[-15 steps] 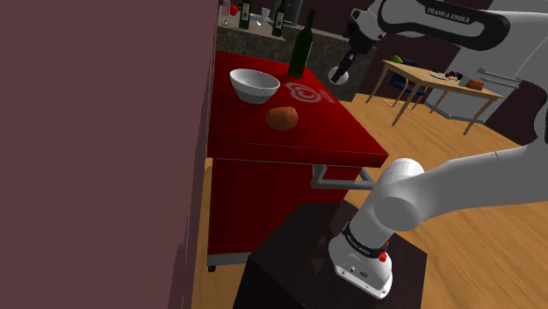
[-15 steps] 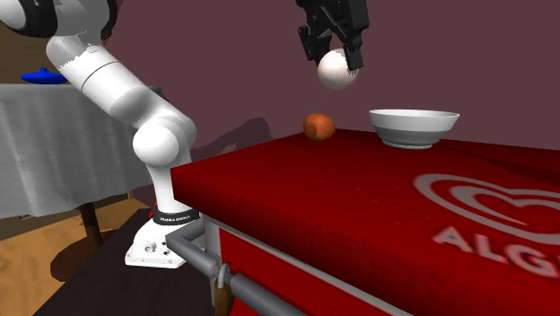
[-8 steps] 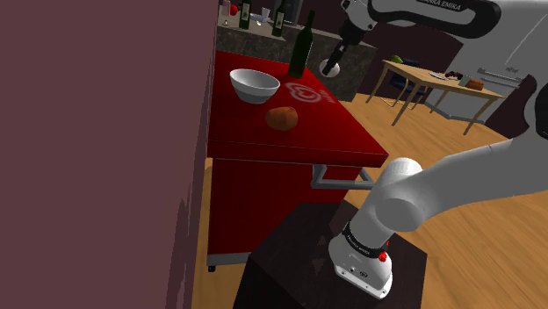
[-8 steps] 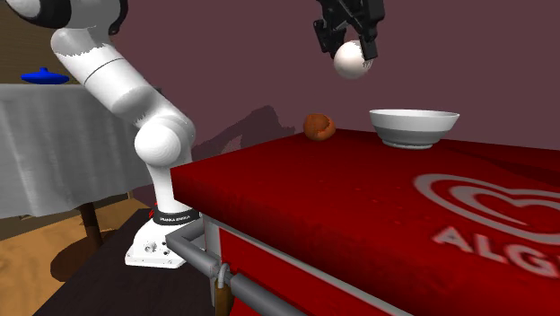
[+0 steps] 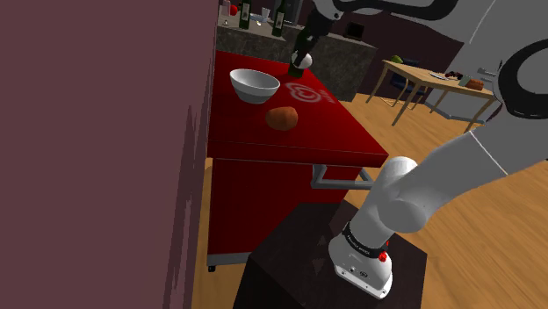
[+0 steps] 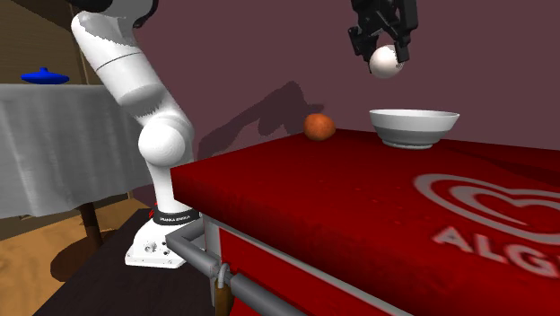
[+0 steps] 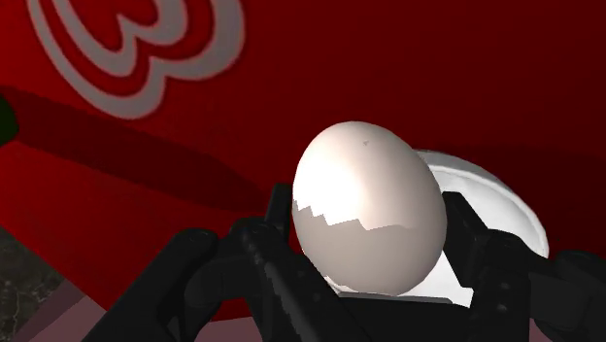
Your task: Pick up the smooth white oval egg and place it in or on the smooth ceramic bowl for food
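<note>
My black gripper (image 6: 386, 54) is shut on a smooth white egg (image 6: 387, 62) and holds it in the air above the red top. The white bowl (image 6: 415, 127) stands on that top, below the egg and slightly toward the second exterior view's right. From the shoulder view the egg (image 5: 301, 61) hangs beyond the bowl (image 5: 255, 85), to its right. In the wrist view the egg (image 7: 369, 209) sits clasped between both fingers (image 7: 260, 255), and part of the bowl's rim (image 7: 510, 209) shows behind it.
An orange round fruit (image 5: 282, 118) lies on the red cabinet top (image 5: 325, 132), nearer the stand than the bowl. A maroon wall (image 5: 105, 132) runs along the shoulder view's left. Bottles (image 5: 263, 16) stand on a counter behind. A wooden table (image 5: 435, 81) is at right.
The gripper has carried the egg higher and toward the bowl, leftward in the shoulder view and rightward in the second exterior view. Its hold on the egg is unchanged.
</note>
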Controlling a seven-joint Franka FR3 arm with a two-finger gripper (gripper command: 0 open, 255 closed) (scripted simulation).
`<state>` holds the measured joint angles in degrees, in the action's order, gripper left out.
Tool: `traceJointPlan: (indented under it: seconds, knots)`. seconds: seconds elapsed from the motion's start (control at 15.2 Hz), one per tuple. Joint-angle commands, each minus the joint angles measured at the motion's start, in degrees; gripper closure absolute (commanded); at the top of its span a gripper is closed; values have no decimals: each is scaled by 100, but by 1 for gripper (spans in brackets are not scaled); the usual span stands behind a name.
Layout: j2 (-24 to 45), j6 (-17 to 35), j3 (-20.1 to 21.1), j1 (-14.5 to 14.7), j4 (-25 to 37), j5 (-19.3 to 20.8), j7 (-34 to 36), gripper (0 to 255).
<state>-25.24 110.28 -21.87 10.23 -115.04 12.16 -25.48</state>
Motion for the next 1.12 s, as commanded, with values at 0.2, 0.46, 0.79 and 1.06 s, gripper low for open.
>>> traceJointPlan:
  seconds: [0.2, 0.46, 0.79, 1.06]
  knots:
    - [865, 103, 138, 241, 686, -247, 297, 255]
    - [1619, 77, 217, 392, 1408, -462, 469, 255]
    - [2019, 259, 261, 452, 1593, -563, 580, 255]
    - [1976, 572, 261, 448, 1237, -533, 618, 255]
